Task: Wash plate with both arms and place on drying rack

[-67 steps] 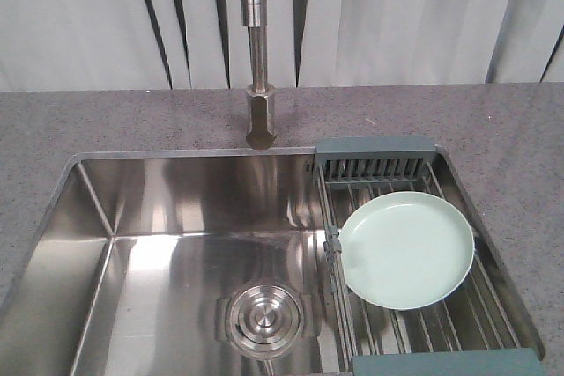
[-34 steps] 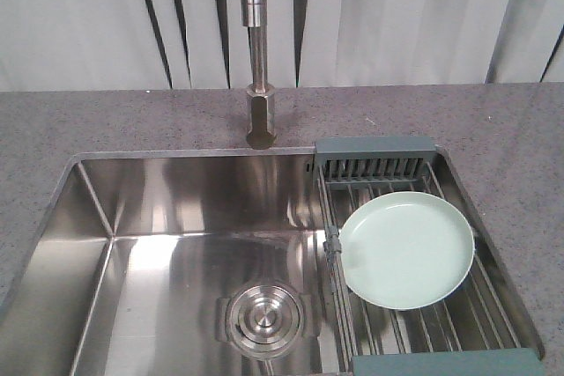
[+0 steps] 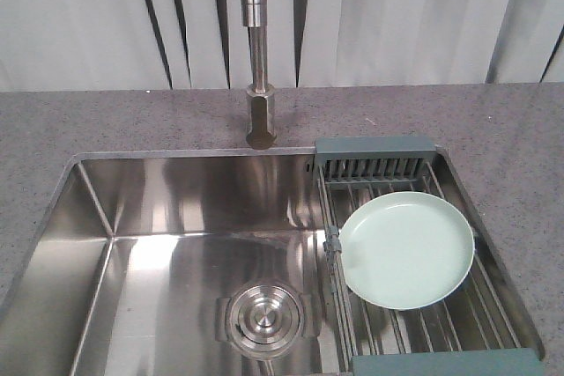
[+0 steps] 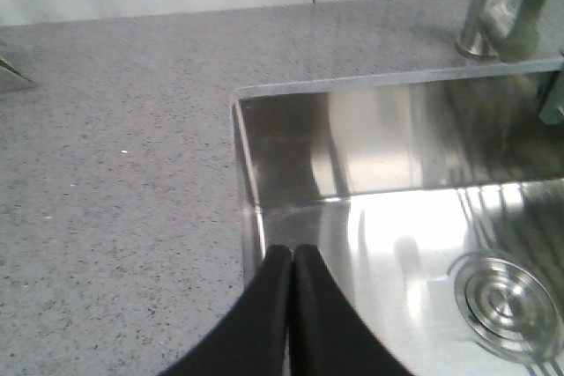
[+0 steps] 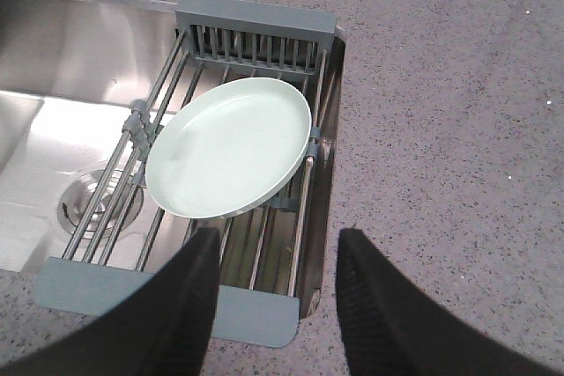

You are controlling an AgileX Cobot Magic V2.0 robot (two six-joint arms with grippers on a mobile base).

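Note:
The pale mint-green plate (image 3: 406, 250) (image 5: 229, 146) lies flat on the rods of the drying rack (image 3: 335, 222) (image 5: 256, 37), which spans the right end of the sink. My right gripper (image 5: 278, 239) hangs open above the rack's near end and the counter edge, short of the plate, holding nothing. My left gripper (image 4: 293, 253) is shut with nothing between its fingers, above the sink's left rim where it meets the counter. Neither arm shows in the front view.
The steel sink (image 3: 176, 217) (image 4: 397, 217) has a round drain (image 3: 262, 318) (image 4: 507, 301) in its floor. A tall steel tap (image 3: 258, 50) (image 4: 493, 11) stands behind it. Speckled grey counter (image 3: 511, 138) (image 4: 115, 173) (image 5: 441, 129) surrounds the sink. White curtains hang behind.

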